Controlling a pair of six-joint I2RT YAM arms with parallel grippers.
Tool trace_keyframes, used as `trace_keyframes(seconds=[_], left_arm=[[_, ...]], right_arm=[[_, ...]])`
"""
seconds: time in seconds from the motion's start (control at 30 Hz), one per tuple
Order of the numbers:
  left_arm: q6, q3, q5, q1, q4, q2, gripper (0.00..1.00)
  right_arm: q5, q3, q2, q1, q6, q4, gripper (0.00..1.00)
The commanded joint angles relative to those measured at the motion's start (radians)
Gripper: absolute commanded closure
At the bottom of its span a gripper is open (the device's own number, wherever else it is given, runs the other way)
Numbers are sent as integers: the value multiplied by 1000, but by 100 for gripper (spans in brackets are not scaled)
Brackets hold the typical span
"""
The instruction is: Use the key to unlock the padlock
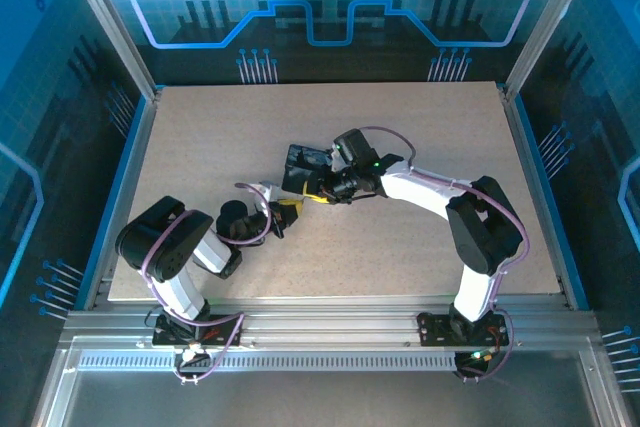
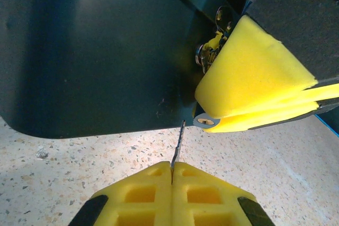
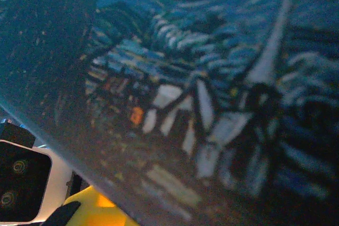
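In the left wrist view my left gripper (image 2: 172,165) is shut on the key (image 2: 178,142), a thin dark toothed sliver pointing up from between the yellow pads. Its tip ends just below and left of the padlock (image 2: 206,121), whose small grey keyhole end pokes out of my right gripper (image 2: 228,114). That gripper's yellow fingers (image 2: 254,78) are shut on the padlock and hide its body. From above, the left gripper (image 1: 287,209) and right gripper (image 1: 318,195) meet at the front of the dark box (image 1: 303,162).
The box's dark side wall (image 2: 95,51) stands right behind the key, with a brass and silvery latch (image 2: 211,51) on it. Its painted blue-yellow top (image 3: 201,78) is close under the right wrist camera. Bare speckled table (image 1: 420,127) lies around.
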Motion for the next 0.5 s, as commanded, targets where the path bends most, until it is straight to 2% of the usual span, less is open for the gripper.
trace_keyframes(seconds=[0.0,0.47], left_arm=[[27,5,30,6,17,-13,100],[36,-15,59,6,18,-48,100]], right_arm=[[-33,-8,-34,-6,5,31,98],[-21,-11,-34,-6,3,27,98]])
